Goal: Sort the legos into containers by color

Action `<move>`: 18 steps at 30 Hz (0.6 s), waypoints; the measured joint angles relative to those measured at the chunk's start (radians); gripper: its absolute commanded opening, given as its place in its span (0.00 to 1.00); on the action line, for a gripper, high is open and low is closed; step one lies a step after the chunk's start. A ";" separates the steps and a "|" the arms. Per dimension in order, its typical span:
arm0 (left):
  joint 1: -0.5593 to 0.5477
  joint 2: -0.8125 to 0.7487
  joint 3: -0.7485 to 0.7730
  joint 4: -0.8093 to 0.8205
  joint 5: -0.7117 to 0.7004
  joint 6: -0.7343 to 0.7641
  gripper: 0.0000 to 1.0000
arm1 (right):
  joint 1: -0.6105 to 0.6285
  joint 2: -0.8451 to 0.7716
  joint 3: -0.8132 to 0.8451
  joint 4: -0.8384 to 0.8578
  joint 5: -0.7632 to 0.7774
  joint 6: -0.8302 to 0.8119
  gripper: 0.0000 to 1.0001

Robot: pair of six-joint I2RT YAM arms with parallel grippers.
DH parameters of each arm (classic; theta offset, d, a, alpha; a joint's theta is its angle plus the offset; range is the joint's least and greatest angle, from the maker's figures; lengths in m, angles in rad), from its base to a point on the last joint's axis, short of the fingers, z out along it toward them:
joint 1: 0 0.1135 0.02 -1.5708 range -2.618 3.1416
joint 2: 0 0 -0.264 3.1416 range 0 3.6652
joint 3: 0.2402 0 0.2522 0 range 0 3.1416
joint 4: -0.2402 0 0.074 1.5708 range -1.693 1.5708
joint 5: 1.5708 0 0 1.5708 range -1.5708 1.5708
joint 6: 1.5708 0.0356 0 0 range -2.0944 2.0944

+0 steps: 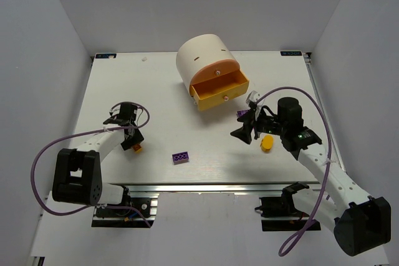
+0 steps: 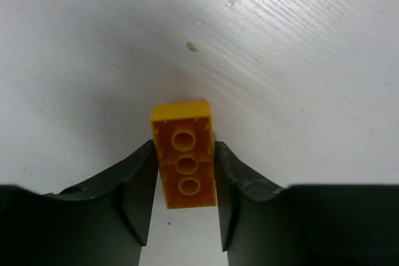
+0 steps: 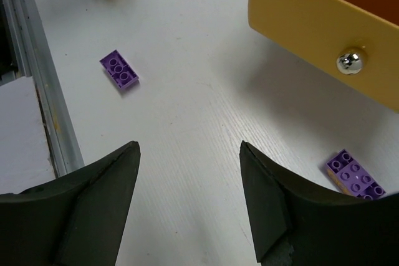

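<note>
"Where is the yellow brick [image 2: 182, 130]?"

"Well left of the open yellow drawer [image 1: 209, 99] and nearer the arms. The left gripper [image 2: 184, 166] is clenched on its long sides, hollow underside up. I cannot tell whether it rests on the table [image 1: 124, 85] or hangs just above."

"How should it be carried?"

"I'd lift it straight up first, then swing right, clear the drawer's front wall and let go inside. The right gripper [image 3: 188, 147] is released and holds nothing, just right of the drawer. Best to hold it out of that path."
</note>
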 measured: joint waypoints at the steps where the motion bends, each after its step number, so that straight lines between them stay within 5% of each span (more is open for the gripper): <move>1: 0.000 -0.001 -0.004 0.005 0.008 0.000 0.46 | -0.003 0.001 0.006 0.000 0.003 0.000 0.70; 6: 0.000 -0.031 -0.032 0.029 0.033 0.003 0.41 | -0.016 0.003 0.045 0.001 0.013 0.003 0.68; 11: 0.002 -0.045 -0.035 0.032 0.079 0.010 0.20 | -0.029 0.010 0.068 0.007 0.023 0.020 0.65; 14: -0.003 -0.082 -0.034 0.042 0.138 0.031 0.12 | -0.039 0.013 0.081 0.008 0.049 0.040 0.23; 15: -0.005 -0.101 -0.033 0.050 0.175 0.043 0.11 | -0.042 0.013 0.086 0.009 0.064 0.053 0.01; 18: -0.015 -0.181 -0.017 0.106 0.317 0.069 0.10 | -0.050 0.009 0.092 0.020 0.151 0.124 0.00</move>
